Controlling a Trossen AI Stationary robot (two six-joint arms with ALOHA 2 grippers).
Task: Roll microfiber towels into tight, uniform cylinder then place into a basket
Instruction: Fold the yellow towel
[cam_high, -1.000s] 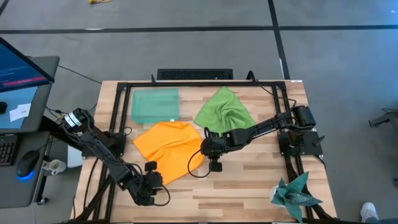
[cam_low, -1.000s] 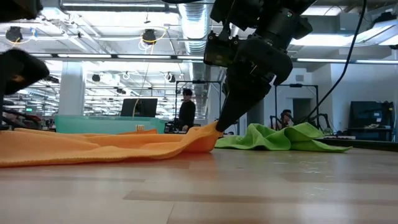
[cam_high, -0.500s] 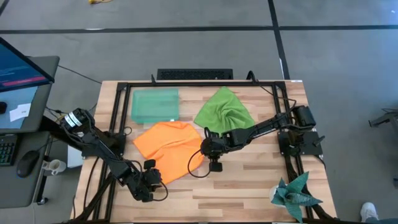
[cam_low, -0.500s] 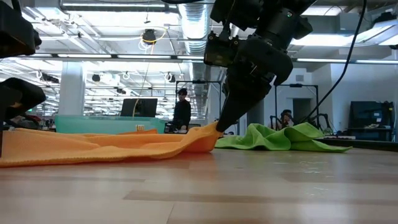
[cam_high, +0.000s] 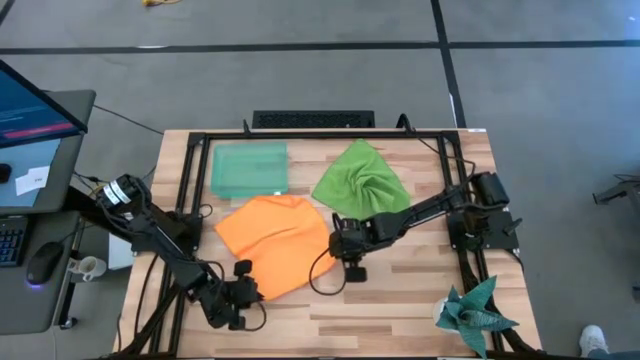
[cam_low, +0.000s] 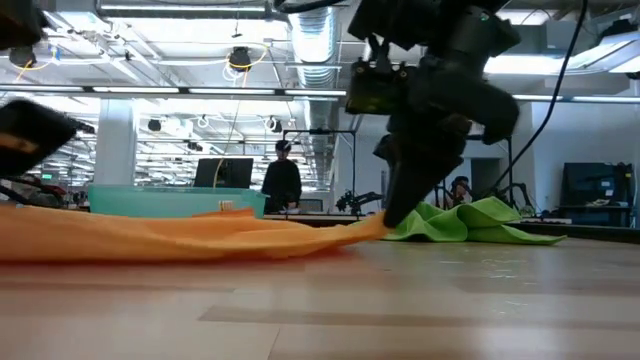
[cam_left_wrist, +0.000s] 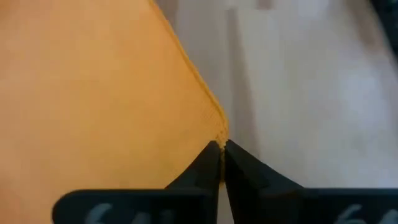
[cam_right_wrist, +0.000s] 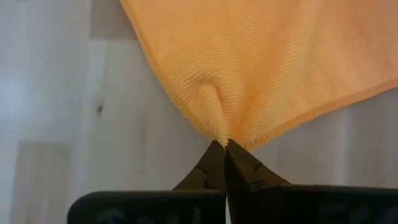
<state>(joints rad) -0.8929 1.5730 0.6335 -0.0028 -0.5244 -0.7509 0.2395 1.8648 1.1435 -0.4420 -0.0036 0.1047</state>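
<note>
The orange towel (cam_high: 275, 245) lies spread on the table's middle left, held between both grippers. My left gripper (cam_high: 252, 291) is shut at its near corner, and my right gripper (cam_high: 333, 244) is shut at its right corner. The green towel (cam_high: 361, 180) rests crumpled on the table, farther back and right of the orange one. The mint-green basket (cam_high: 248, 168) stands at the far left, with nothing in it. My left gripper pinches the orange towel's near corner (cam_left_wrist: 221, 134) between its two fingertips; the corner's very tip reaches them. The cloth lies flat beyond the fingers. My right gripper pinches the towel's right corner (cam_right_wrist: 217, 133) between its fingertips, coming steeply from above (cam_low: 390, 218). The cloth puckers into a small ridge at the tips and stays low over the table.
A dark teal spiky cloth (cam_high: 478, 312) lies at the near right corner. A black frame (cam_high: 320, 135) rims the table. People stand in the room beyond the far edge (cam_low: 281, 185). Bare wood lies between the towel and the near edge.
My left gripper has shut on the orange towel's near corner. My right gripper has moved toward the table's right and slightly nearer with its corner. The folded-up near-right part of the towel has been drawn out flatter and lower.
</note>
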